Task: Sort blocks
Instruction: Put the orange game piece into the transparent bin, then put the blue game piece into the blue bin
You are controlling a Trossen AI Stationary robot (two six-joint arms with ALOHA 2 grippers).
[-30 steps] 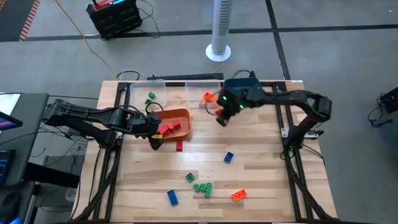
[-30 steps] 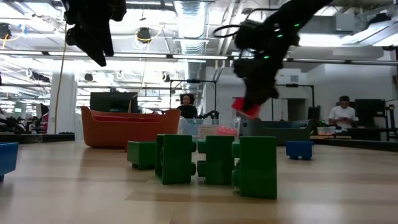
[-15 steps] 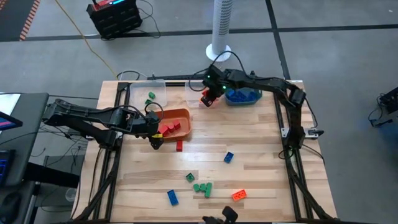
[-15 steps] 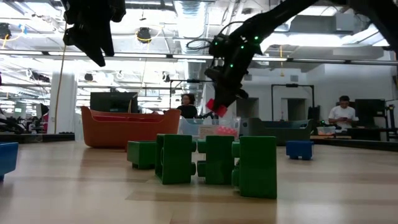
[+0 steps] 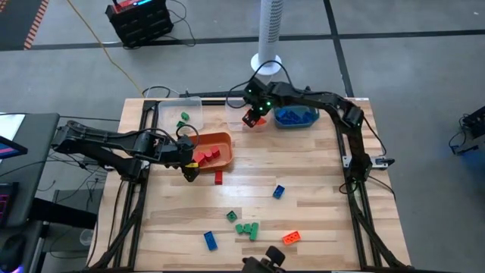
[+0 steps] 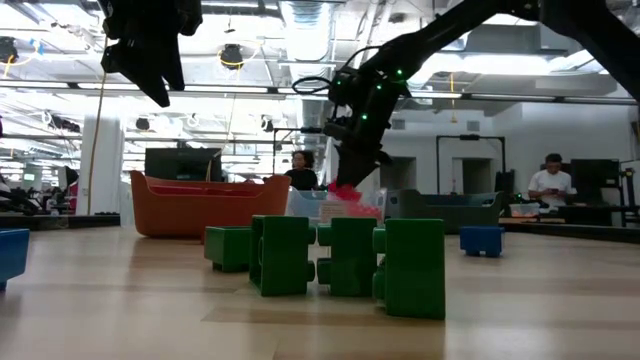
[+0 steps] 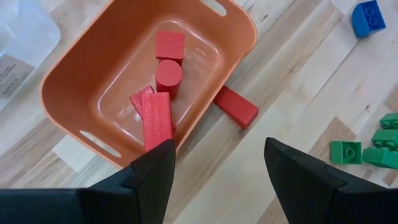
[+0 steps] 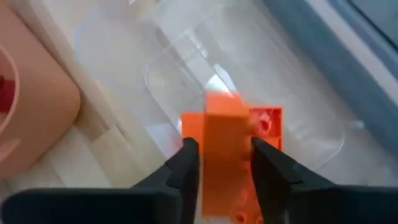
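Wooden table [image 5: 318,189] under both your arms. At left, your left gripper [image 5: 189,168] hovers at the near edge of the orange bin [image 5: 221,141], fingers apart and empty; red blocks [image 7: 163,93] lie in that bin, one more red block [image 5: 218,178] just outside it. Loose blue, green and orange blocks [image 5: 250,229] sit near the front. At right, your right gripper [image 5: 251,119] is over the clear bin [image 8: 186,56], an orange block [image 8: 225,149] between its fingers.
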